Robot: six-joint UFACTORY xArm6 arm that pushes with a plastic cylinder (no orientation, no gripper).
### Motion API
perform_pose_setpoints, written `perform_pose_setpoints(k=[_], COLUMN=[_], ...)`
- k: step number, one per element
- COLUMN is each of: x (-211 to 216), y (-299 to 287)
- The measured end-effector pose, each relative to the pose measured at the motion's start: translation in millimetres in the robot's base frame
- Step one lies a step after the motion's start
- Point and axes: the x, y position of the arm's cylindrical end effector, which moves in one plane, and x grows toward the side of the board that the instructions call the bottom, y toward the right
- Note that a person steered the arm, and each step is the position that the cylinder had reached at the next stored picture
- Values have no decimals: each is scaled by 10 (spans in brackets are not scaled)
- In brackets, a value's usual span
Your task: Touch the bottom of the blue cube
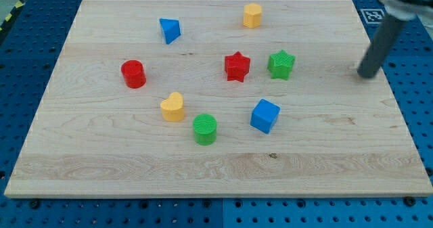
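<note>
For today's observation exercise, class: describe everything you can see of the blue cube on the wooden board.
The blue cube is a small, solid-looking block, plastic by its look, with faintly ridged faces. It sits flat on the wooden board, turned so a corner faces the view's bottom. It lies right of the green cylinder and below the green star. Nothing touches it; my tip is far off towards the view's upper right.

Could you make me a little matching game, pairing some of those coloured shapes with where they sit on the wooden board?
Things:
1. blue cube
2. red cylinder
3. yellow hexagonal block
4. my tip

Places:
A. near the view's top edge
B. far toward the view's right, apart from every block
C. toward the view's left
D. below the green star, right of the green cylinder

Pairs: 1-D, 2-C, 3-A, 4-B
</note>
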Motion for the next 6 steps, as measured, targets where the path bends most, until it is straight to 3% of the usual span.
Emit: perform_pose_setpoints(k=[1, 2, 3, 4, 6], x=[870, 1110, 1103, 958, 911], y=[-607, -1199, -1317, -1790, -1895])
